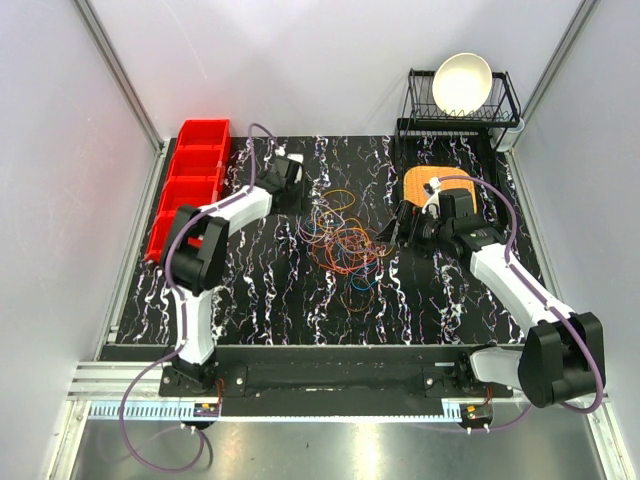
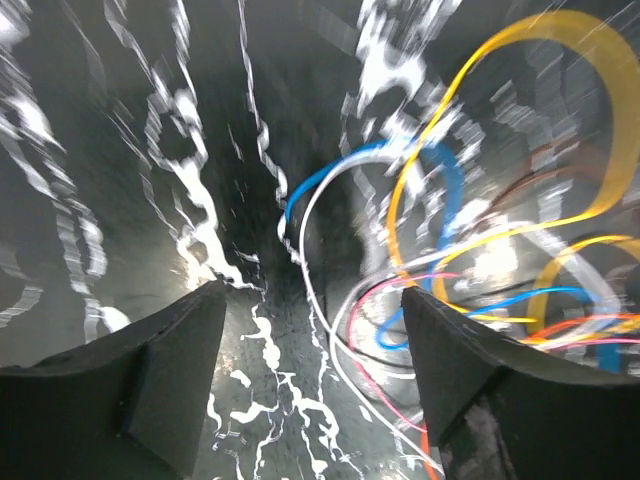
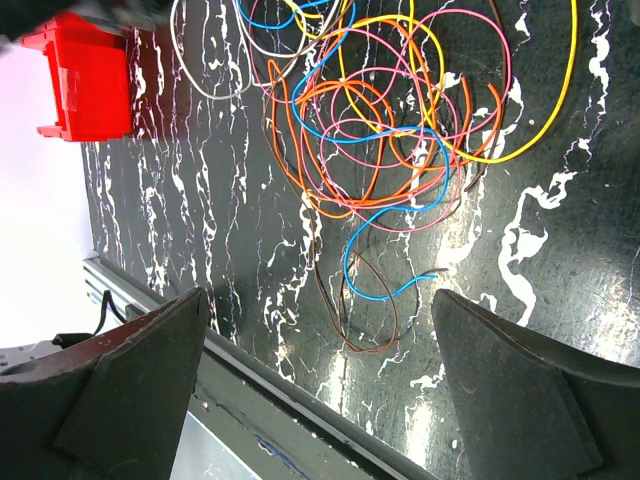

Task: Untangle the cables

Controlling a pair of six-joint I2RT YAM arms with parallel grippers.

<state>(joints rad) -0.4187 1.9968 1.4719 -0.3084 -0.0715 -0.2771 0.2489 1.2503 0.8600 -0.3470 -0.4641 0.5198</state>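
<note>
The cables point(image 1: 345, 242) lie in a loose tangle of orange, yellow, blue, pink and brown loops in the middle of the black marbled table. My left gripper point(image 1: 298, 190) sits at the tangle's far-left edge and is open point(image 2: 312, 290). A white cable point(image 2: 318, 300) and a pink one run over the table between its fingers, with blurred yellow and blue loops point(image 2: 440, 190) to the right. My right gripper point(image 1: 392, 232) hovers open point(image 3: 320, 294) just right of the tangle. The cables point(image 3: 390, 130) spread ahead of it, and a brown loop point(image 3: 365, 320) lies nearest.
Red bins point(image 1: 195, 180) line the table's left side and one shows in the right wrist view point(image 3: 90, 75). A dish rack point(image 1: 505, 110) with a white bowl point(image 1: 462, 82) stands at the back right, an orange mat point(image 1: 418, 182) in front of it. The table's metal front rail point(image 3: 250, 400) lies at the lower left of the right wrist view.
</note>
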